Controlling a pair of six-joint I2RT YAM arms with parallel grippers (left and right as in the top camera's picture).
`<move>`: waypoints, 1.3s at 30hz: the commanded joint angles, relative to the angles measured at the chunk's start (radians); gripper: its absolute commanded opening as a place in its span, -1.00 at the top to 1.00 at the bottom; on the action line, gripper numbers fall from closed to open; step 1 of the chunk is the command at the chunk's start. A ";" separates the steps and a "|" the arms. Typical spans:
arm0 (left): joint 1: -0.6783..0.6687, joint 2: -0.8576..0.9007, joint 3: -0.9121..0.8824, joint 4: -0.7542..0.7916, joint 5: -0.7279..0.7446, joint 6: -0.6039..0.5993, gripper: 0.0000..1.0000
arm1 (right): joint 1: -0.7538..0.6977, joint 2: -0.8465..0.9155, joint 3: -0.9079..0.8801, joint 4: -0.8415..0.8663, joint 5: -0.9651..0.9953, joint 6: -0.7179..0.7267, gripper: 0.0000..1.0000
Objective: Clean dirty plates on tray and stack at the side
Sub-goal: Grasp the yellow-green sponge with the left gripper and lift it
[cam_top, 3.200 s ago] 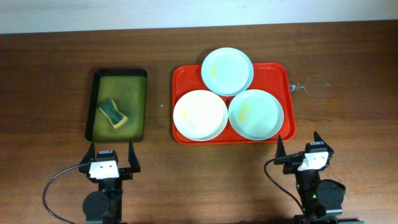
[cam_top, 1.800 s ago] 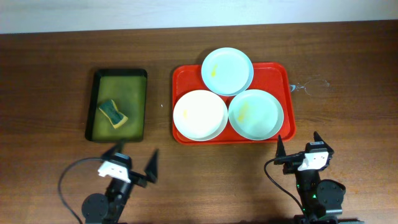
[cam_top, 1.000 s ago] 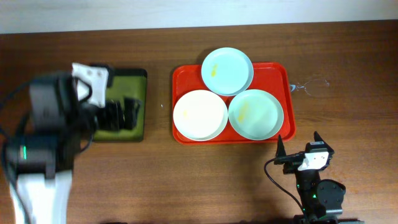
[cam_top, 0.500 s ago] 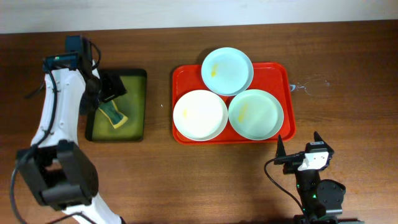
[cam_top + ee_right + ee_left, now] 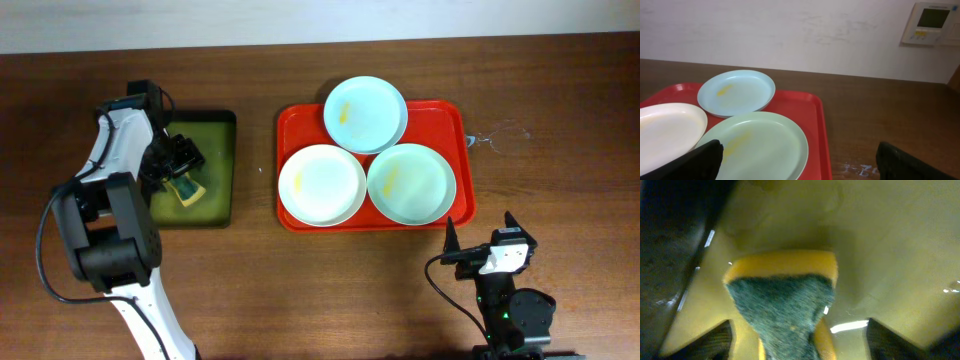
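Note:
Three plates lie on the red tray (image 5: 450, 120): a mint-blue plate (image 5: 365, 114) at the back with a yellow smear, a cream-white plate (image 5: 321, 184) front left, and a mint-blue plate (image 5: 411, 184) front right with a yellow smear. My left gripper (image 5: 178, 160) is open, low over the olive tray, its fingers on either side of a yellow-and-green sponge (image 5: 782, 295). My right gripper (image 5: 480, 228) is open and empty, just in front of the red tray's front right corner. The right wrist view shows the near smeared plate (image 5: 757, 145), the far one (image 5: 737, 92) and the cream one (image 5: 665, 130).
The sponge (image 5: 187, 190) lies in a black-rimmed olive-green tray (image 5: 215, 140) left of the red tray. A faint white scribble (image 5: 500, 135) marks the wood right of the red tray. A wall stands behind the table (image 5: 800, 30).
My left arm has swung from the table's front edge up to the olive tray and lowered its open gripper over the sponge. The right arm and plates have not moved.

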 commanded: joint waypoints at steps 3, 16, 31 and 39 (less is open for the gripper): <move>0.029 0.012 0.012 0.005 -0.048 0.002 -0.18 | -0.006 -0.007 -0.006 -0.004 0.002 -0.006 -0.97; 0.029 0.022 -0.030 0.016 0.010 0.002 0.77 | -0.006 -0.007 -0.006 -0.004 0.002 -0.006 -0.97; 0.028 0.022 -0.040 -0.126 0.173 0.001 0.18 | -0.006 -0.007 -0.006 -0.004 0.002 -0.006 -0.97; 0.029 0.022 -0.106 -0.034 0.073 0.002 -0.99 | -0.006 -0.007 -0.006 -0.004 0.002 -0.006 -0.96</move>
